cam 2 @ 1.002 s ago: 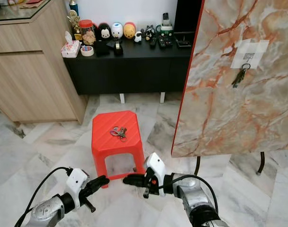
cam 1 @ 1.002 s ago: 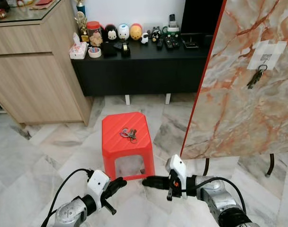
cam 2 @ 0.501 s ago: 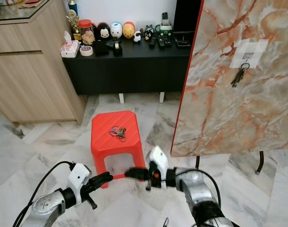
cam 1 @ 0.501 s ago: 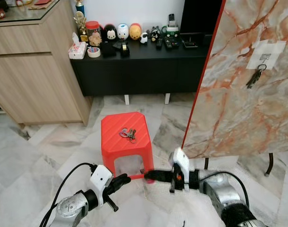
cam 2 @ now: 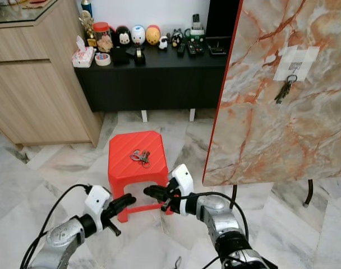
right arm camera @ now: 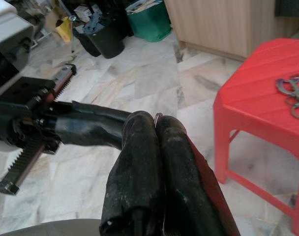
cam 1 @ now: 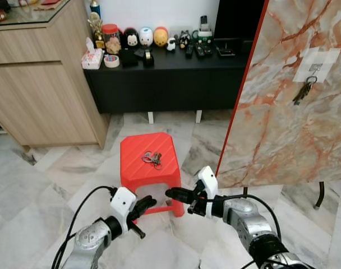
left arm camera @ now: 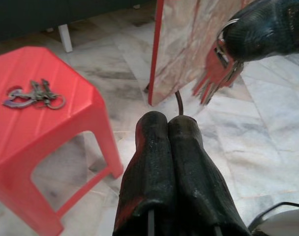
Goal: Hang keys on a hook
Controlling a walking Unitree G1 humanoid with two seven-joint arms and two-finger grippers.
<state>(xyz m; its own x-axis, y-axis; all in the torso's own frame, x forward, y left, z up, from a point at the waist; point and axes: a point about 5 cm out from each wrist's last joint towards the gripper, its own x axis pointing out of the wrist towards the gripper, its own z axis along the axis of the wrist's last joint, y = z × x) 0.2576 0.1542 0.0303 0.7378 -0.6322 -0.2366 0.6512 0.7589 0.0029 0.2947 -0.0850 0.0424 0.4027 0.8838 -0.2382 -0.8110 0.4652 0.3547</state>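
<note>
Keys (left arm camera: 216, 73) dangle on their ring from the right gripper (cam 1: 170, 193), whose two black fingers are pressed together on them. It holds them low, just in front of the red stool (cam 1: 136, 168) near its front right leg. A second bunch (cam 1: 152, 158) lies loose on top of the stool, near the middle of the seat. The left gripper (cam 1: 147, 202) hangs close by at the stool's front edge, its fingers closed on one another with nothing between them, its tips almost meeting those of the right.

Beyond the stool, to the right and well apart from it, stands a marble panel (cam 1: 282, 129). High on it a white patch (cam 1: 322, 57) carries the hook (cam 1: 314, 69), and a third bunch (cam 1: 303, 91) already hangs there.

By my reckoning the pick-up is done and the carry is the step in hand. The next move calls for lifting the right arm away from the stool and up to the panel, probably with a step closer, then bringing the ring square over the hook. The ring is small and the hook is already taken up, so threading it will want care before the fingers let go.
</note>
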